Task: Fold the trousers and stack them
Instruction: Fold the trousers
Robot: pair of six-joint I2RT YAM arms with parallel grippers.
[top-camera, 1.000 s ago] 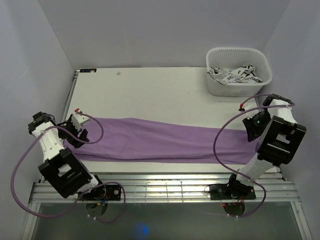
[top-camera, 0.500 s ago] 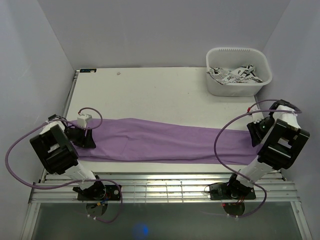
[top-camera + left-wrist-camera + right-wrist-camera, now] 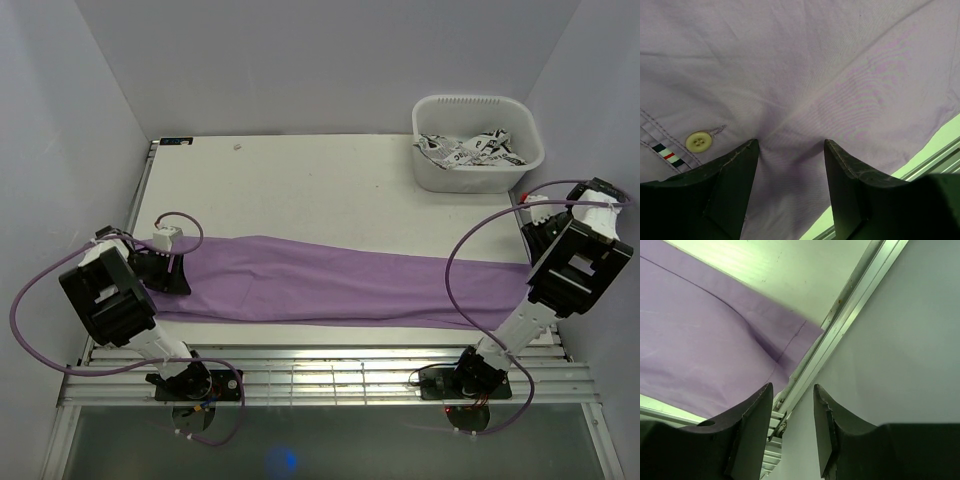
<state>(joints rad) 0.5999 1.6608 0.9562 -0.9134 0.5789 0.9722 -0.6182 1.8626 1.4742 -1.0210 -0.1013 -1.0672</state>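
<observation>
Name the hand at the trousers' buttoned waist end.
The left hand: its wrist view shows the waist button on the trousers beneath it. The right hand is near the leg hem by the table rail.

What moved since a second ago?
The right gripper drew off the leg end of the trousers, toward the right wall, open. The left gripper edged slightly rightward onto the waist, open too. The trousers and the white tub stayed put.
</observation>
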